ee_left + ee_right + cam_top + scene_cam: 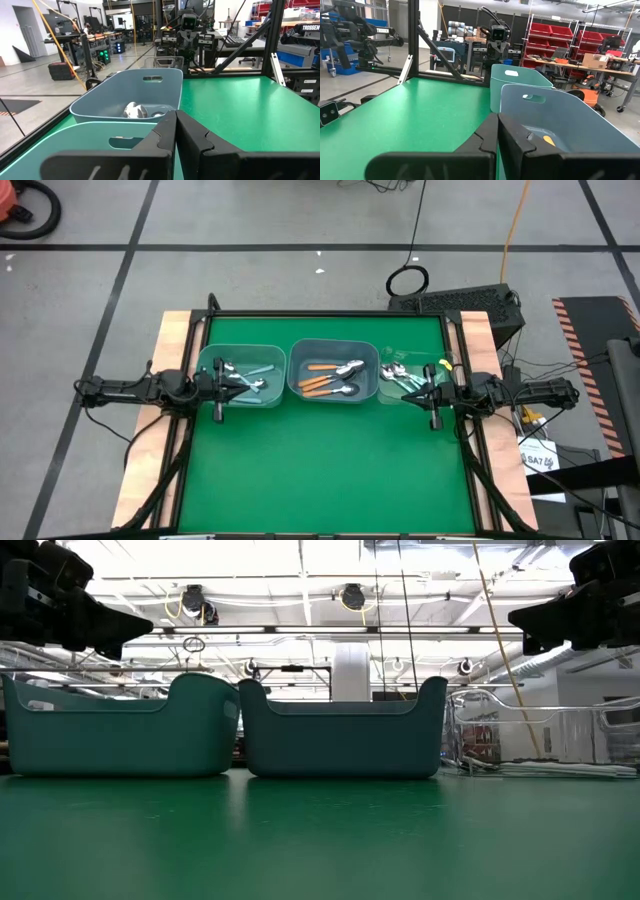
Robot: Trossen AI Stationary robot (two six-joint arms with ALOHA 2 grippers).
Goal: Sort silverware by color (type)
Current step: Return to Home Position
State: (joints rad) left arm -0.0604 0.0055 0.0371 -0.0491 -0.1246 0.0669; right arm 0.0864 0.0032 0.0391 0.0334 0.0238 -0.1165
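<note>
Light blue-handled spoons (247,376) lie in the left teal-green bin (212,356). Orange-handled spoons (322,380) lie in the middle bin (333,344); one shiny bowl shows in the left wrist view (134,110) and an orange handle in the right wrist view (547,140). Teal-green spoons (400,383) lie in a clear bin (413,355) at the right. My left gripper (255,385) hangs over the left bin, shut and empty (176,125). My right gripper (402,390) hangs over the clear bin, shut and empty (497,127).
The three bins stand in a row across the far half of the green mat (320,470); the low view shows them side by side (343,730). Bare mat lies toward the near edge. A black frame (330,313) and wooden side strips (170,340) border the mat.
</note>
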